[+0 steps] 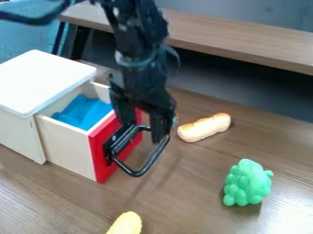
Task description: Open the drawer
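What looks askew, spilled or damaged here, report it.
Nothing stands out. The drawer is pulled out with the blue cloth inside it, and the bread-like toy and bumpy green toy lie on the table looking whole.

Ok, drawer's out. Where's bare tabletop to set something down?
Between the drawer handle and the green lumpy toy; also image-left of the yellow toy, below the white-topped cabinet. Crowded at the handle: the gripper hangs there, bun close by. Drawer holds blue cloth.
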Tool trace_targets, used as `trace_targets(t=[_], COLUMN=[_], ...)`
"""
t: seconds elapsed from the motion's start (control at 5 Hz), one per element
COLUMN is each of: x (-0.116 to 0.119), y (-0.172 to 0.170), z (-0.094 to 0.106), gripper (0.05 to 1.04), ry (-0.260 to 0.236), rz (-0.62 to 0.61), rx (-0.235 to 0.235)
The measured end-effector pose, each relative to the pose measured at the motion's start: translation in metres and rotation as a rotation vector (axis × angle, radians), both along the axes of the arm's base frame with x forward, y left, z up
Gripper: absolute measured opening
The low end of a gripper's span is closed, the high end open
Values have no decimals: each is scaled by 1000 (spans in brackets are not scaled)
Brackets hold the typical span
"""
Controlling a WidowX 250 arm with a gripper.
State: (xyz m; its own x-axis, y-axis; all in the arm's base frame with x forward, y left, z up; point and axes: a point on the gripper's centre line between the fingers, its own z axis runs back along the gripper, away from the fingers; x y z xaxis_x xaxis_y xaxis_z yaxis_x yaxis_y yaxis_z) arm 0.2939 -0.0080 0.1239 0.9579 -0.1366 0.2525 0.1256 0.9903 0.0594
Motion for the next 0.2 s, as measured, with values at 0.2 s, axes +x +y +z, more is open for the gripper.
trace_targets(t=[0.2], x=[-3], y=[0], z=[15], gripper=[999], ry=[-36], rz=[-7], rx=[-33])
